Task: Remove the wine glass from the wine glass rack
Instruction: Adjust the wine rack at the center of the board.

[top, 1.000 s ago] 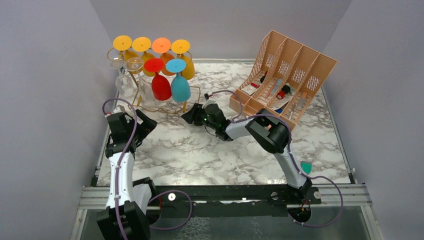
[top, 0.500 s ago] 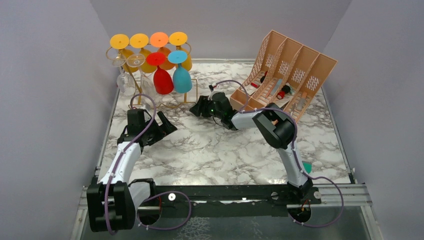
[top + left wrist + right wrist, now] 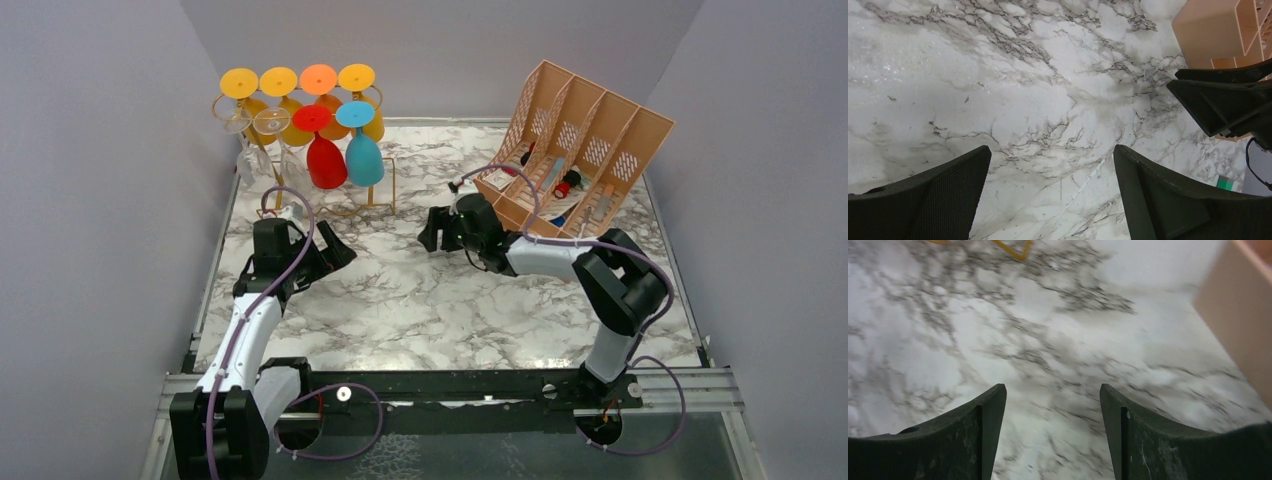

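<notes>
The gold wire wine glass rack [image 3: 386,186] stands at the table's back left corner. Several wine glasses hang on it upside down: a red one [image 3: 326,162] and a blue one [image 3: 364,160] in front, yellow and orange ones behind, clear ones [image 3: 250,160] at the left. My left gripper [image 3: 320,250] [image 3: 1050,152] hovers open over bare marble in front of the rack. My right gripper [image 3: 432,232] [image 3: 1052,389] is open and empty too, right of the rack and apart from it. A gold rack foot [image 3: 1015,251] shows at the top of the right wrist view.
A peach lattice file organizer [image 3: 590,130] with small items in its slots leans at the back right, close behind my right wrist; its wall [image 3: 1243,315] shows beside my right fingers. A small green item [image 3: 611,335] lies by the right arm's base. Grey walls enclose the table.
My right gripper has drawn back to the right, away from the rack, with its jaws widening. My left arm swung in from the left wall toward the middle. The rack shifted slightly back.
</notes>
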